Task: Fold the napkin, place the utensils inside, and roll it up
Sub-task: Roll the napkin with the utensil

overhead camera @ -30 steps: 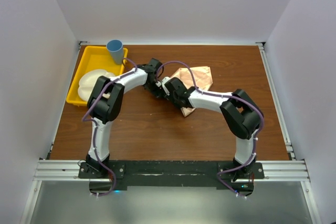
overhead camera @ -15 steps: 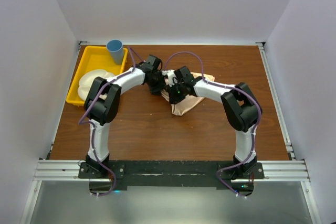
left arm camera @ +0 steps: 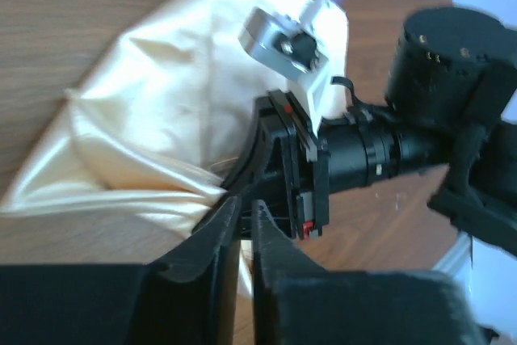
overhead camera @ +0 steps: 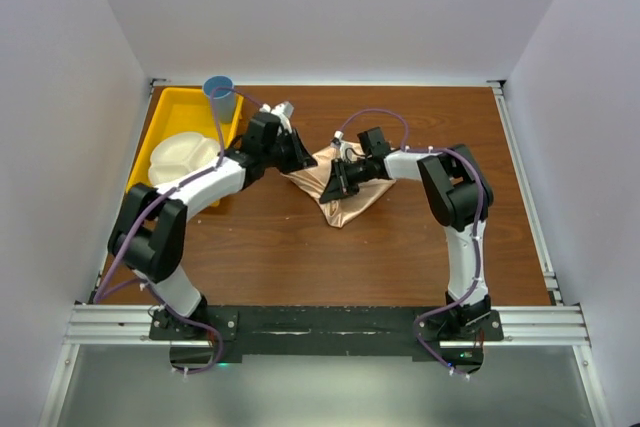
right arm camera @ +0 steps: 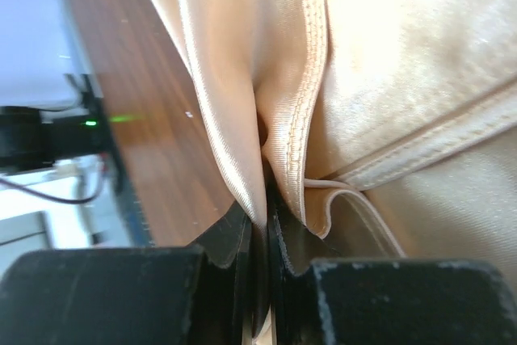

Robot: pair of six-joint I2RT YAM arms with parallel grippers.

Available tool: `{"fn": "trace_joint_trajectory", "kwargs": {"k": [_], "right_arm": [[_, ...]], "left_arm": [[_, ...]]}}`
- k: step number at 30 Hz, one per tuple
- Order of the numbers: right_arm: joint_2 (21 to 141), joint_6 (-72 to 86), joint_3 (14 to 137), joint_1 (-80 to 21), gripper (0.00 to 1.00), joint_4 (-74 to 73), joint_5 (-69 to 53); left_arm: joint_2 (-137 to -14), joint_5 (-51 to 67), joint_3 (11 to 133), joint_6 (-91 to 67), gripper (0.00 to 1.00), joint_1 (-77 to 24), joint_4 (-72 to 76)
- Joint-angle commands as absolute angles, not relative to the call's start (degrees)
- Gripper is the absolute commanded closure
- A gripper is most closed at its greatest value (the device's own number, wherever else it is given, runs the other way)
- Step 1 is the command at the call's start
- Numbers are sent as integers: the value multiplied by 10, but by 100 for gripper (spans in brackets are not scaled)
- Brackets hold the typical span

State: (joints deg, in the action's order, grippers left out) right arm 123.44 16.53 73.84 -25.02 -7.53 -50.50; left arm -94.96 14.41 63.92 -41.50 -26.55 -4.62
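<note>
Napkin (overhead camera: pixel 345 197) is the whole story here: the peach cloth is bunched into a loose, crumpled wedge on the wooden table (overhead camera: pixel 300 247), off to the right of the yellow tray (overhead camera: pixel 160 112) and apart from it. Both arms are in on it, meeting over the side of the cloth that lies nearer the tray. The left gripper (left arm camera: pixel 245 204), on the side nearer the tray, has its jaws drawn almost together, and the tips are up in the air above the cloth, holding nothing. The right gripper (right arm camera: pixel 262 216), on the side farther from the tray, is closed tight on a stitched hem, with the fabric folding away on both sides of the fingers. As for progress, my read is early days: no neat fold shows yet, only rumpled layers held in the right gripper's pinch. The fork can't be found in any view, neither on the table nor in the tray, where only a white divided plate (overhead camera: pixel 175 152) sits, with a blue cup (overhead camera: pixel 219 89) at the tray's far right corner. Folding, loading and rolling all look to be ahead.
</note>
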Motion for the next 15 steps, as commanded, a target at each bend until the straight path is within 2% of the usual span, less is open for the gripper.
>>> {"fn": "trace_joint_trajectory", "kwargs": {"k": [1,2,15], "right_arm": [[1281,221,677,-230,100,-84,-483],[1281,218,678,-228,100,-90,-481],[1293,204,699,-228,100,-118,-471]], "left_arm": [[-993,243,573,-468,97,-274,132],[-997,243,568,-474,100,-274,144],[-1035,244,469,-535,100,-275,343]]}}
